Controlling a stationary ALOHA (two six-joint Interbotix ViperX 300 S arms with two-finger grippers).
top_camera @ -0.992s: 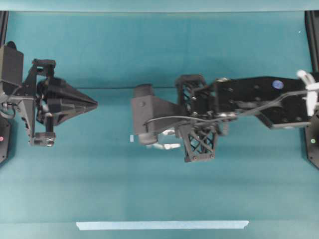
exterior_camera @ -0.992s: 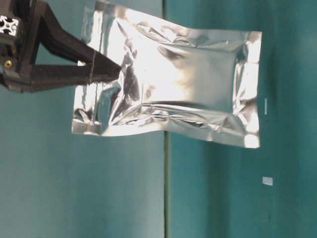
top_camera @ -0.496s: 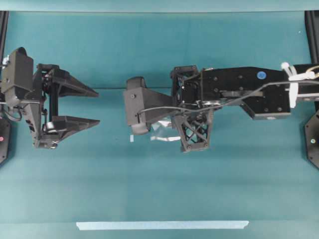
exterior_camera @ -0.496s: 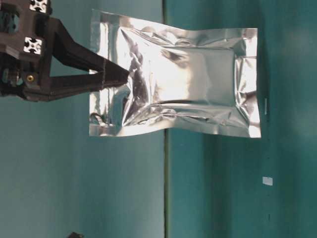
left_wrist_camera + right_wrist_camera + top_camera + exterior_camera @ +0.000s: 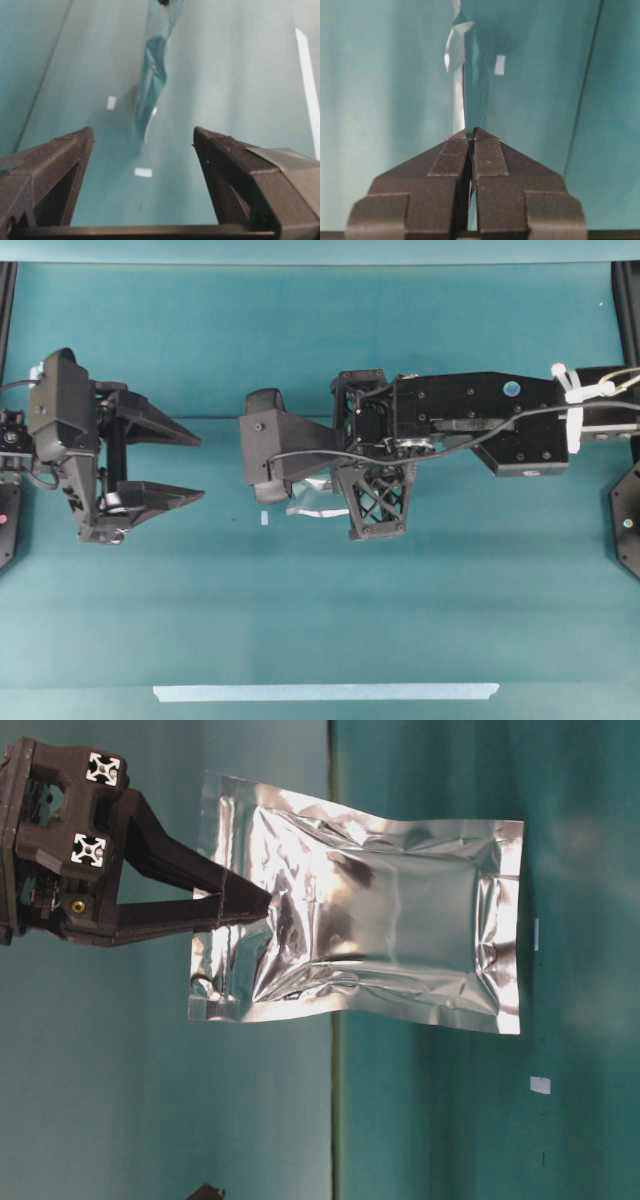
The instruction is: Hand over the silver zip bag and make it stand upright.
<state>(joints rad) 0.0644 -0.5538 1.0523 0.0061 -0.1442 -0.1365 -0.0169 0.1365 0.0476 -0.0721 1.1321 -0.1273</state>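
The silver zip bag [image 5: 390,950] is a crinkled foil pouch held by one short end in my right gripper [image 5: 262,906], whose jaws are shut on it. In the right wrist view the bag [image 5: 470,75] runs edge-on away from the shut gripper [image 5: 471,132]. From overhead only a sliver of the bag [image 5: 312,504] shows under the right arm. My left gripper [image 5: 201,467] stands wide open at the left, apart from the bag and facing it. Its wrist view shows the bag [image 5: 153,75] edge-on ahead of the open gripper [image 5: 143,134], with nothing between the fingers.
A long pale tape strip [image 5: 325,692] lies along the near edge of the teal table. Small white scraps [image 5: 143,172] [image 5: 111,102] lie on the table between the grippers. The right arm [image 5: 470,425] spans the middle of the table.
My left gripper has opened wide and come lower. The right arm has carried the bag leftward, closer to the left gripper.
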